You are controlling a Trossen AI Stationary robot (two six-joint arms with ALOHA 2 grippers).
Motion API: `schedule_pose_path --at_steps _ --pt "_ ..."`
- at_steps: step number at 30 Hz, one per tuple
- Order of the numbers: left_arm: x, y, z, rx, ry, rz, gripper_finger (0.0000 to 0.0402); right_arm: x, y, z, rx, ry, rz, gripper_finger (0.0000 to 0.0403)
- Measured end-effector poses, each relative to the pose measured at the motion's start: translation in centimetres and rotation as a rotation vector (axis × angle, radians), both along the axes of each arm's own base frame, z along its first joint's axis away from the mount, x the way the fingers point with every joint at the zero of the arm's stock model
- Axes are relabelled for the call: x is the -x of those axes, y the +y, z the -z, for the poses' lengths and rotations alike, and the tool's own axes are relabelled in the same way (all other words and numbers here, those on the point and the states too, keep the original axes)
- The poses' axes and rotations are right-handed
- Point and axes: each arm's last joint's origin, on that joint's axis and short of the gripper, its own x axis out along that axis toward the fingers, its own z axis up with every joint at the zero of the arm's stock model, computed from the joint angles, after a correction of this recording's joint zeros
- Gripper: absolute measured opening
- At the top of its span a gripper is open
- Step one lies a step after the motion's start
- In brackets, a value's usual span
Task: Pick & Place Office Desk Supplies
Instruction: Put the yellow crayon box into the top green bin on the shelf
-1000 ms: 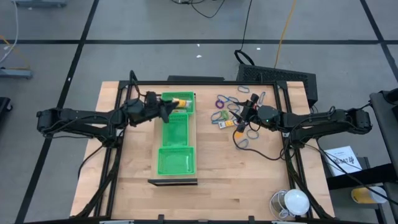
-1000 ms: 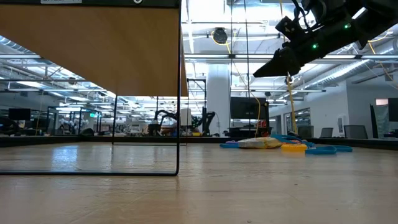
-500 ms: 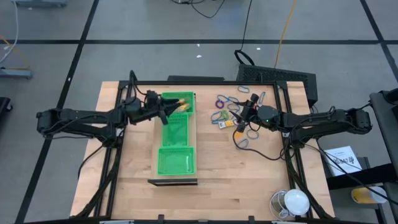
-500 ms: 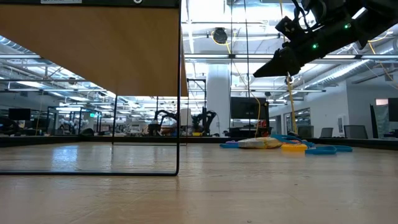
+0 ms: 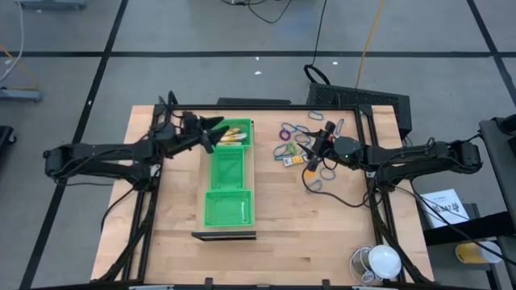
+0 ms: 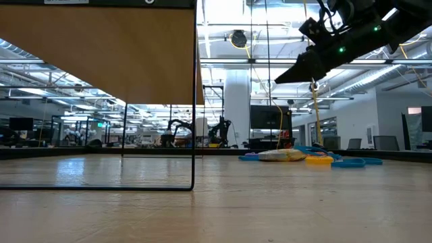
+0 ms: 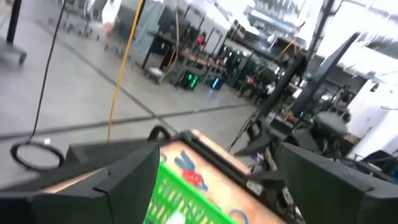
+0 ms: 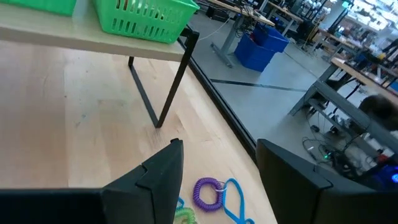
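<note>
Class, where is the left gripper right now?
In the high view, the left gripper is open at the far end of the green tray, beside its compartment holding yellow pieces.

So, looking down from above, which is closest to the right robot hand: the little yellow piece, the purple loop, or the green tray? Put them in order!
From the right end effector, in the high view:
1. The yellow piece, just beside it, on the tray's side.
2. The purple loop, farther up toward the table's back edge.
3. The green tray, farthest, over at the table's middle.
</note>
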Motion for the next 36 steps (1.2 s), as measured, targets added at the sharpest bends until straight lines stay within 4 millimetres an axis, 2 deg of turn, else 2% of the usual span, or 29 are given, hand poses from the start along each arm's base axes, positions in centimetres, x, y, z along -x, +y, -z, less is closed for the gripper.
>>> schedule_pose_path --at_steps 6,11,21,26,36 --pt "2.4 -0.6 -1.8 -0.082 -0.041 -0.019 0.0313 -0.2 0.2 0.1 -0.118 -0.044 -0.123 0.0192" --pt "3.3 -1.2 -1.9 -0.091 -0.008 -0.028 0.0294 -0.7 -0.4 1.3 -0.268 -0.019 -0.228 0.0192" --pt "2.2 -1.7 -1.1 -0.111 0.06 0.009 0.0285 -1.9 -3.5 6.5 -0.323 0.226 -0.237 0.0192" --pt "1.4 -1.5 -0.4 -0.099 0.106 0.013 0.0281 -2.0 -3.9 8.9 -0.358 0.341 -0.246 0.0192" --pt "0.3 -1.3 0.8 -0.085 0.171 0.017 0.0285 -1.7 -3.8 10.4 -0.422 0.443 -0.229 0.0192"
